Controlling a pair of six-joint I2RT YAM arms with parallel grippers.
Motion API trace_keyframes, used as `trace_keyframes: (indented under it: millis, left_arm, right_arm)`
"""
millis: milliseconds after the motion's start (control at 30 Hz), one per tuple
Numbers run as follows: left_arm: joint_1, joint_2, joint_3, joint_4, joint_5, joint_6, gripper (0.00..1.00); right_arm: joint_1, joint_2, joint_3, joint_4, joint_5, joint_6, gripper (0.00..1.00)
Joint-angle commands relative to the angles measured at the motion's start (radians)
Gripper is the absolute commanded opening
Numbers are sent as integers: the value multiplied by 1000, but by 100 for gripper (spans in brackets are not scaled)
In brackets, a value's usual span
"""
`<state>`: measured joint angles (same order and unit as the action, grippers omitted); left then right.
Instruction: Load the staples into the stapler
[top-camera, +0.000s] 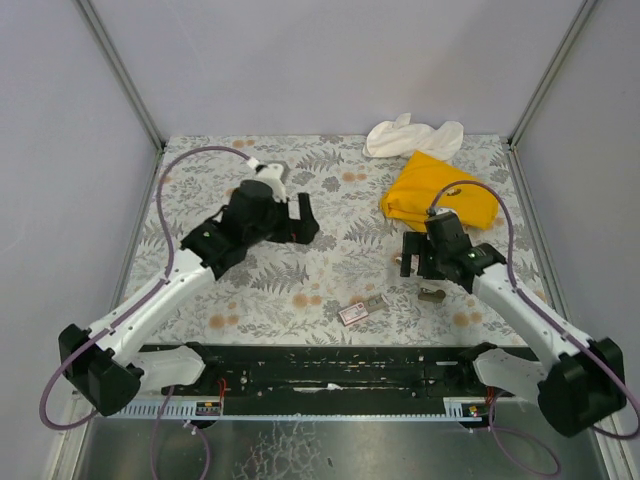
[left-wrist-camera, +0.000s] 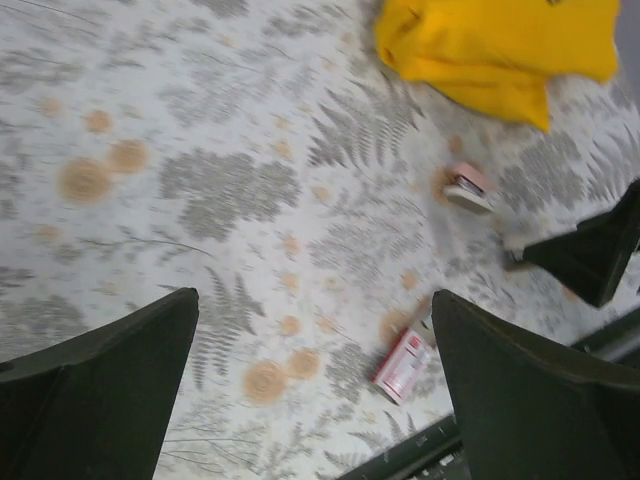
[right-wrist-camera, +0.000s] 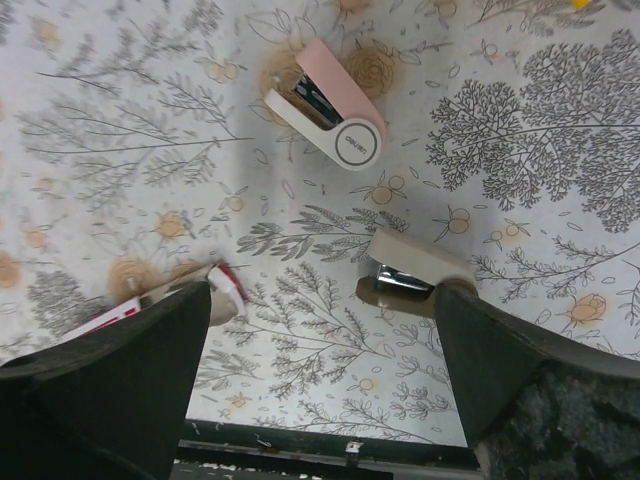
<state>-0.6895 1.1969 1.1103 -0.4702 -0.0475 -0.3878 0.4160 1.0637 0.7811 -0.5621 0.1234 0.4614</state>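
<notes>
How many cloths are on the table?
2. The yellow cloth lies on the far right side of the table. The white cloth is bunched just behind it, at the back edge. Another could hide under the yellow one.

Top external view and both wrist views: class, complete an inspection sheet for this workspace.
Surface: table under a fern-and-flower print, lying flat.
Job's things: staples, a pink box near the front edge, touching neither gripper; pink stapler lying on the print below the right gripper.
Clutter: yellow cloth; white cloth at the far edge; small beige stapler-like item.
Grippers: left gripper open, empty; right gripper open, empty.
Cables: purple cable looping off each arm, touching none of the items.
Surroundings: grey walls with metal posts; black rail along the near edge.
</notes>
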Motion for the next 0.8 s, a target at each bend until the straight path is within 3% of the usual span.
trace_keyframes:
  millis: [0,133,333,767]
  left_arm:
    - [172,-29,44,-54,124,90,100]
    - [257,-34,11,-37,71,130,100]
    - [344,-65,-80,52,177,105,100]
    - [389,-54,-165,120,190,101,100]
  right_arm:
    - [-4,128,22,107,3,-30,99]
    - [-4,270,55,184,-17,-48,97]
    - [-6,465,172,189,23,-112,92]
    - [-6,623,262,169,-5,-196,89]
